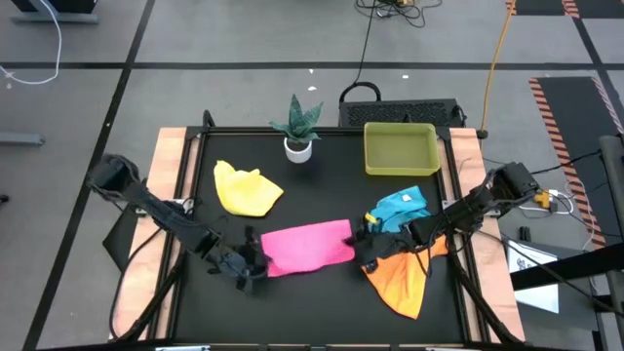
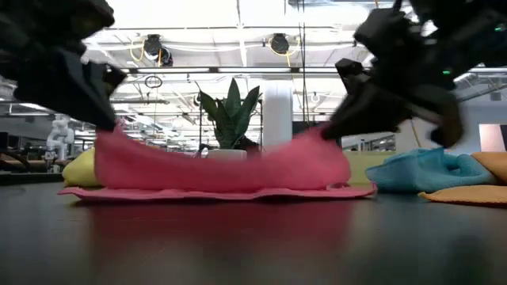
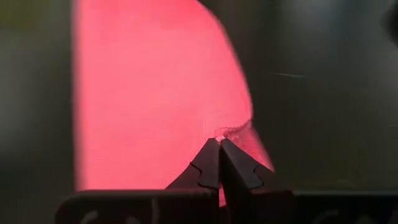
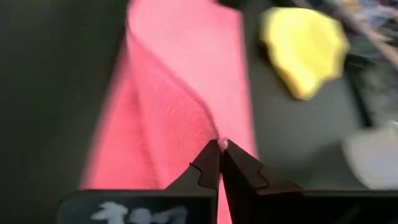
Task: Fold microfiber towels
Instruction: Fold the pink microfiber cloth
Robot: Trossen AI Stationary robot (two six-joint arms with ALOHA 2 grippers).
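— Microfiber towels are to be accounted for; where are they found, taken from the left of the table across?

— The yellow towel (image 1: 247, 189) is seen crumpled at the left of the black table (image 1: 322, 302), well apart from both arms. The pink towel (image 1: 306, 246) is spread in the middle, toward the near edge. The light blue towel (image 1: 402, 208) is bunched at the right, and the orange towel (image 1: 402, 278) is draped just below it, reaching toward the near right corner.

— How is the pink towel held?

— Its left end is pinched by the left gripper (image 1: 251, 265), whose fingers are pressed together on a small pucker of cloth, as is shown in the left wrist view (image 3: 219, 144). Its right end is clamped in the same way by the right gripper (image 1: 366, 246), the fingertips being closed on a raised fold (image 4: 219, 147). In the low view the two held corners are seen lifted off the table, the edge sagging between them, while the rest of the towel (image 2: 222, 170) lies flat on the surface.

— What else is found on the table?

— A small potted plant (image 1: 297, 127) in a white pot is placed at the far edge, behind the pink towel, and a yellow-green tray (image 1: 399, 148) is set to its right, at the far right corner, above the light blue towel.
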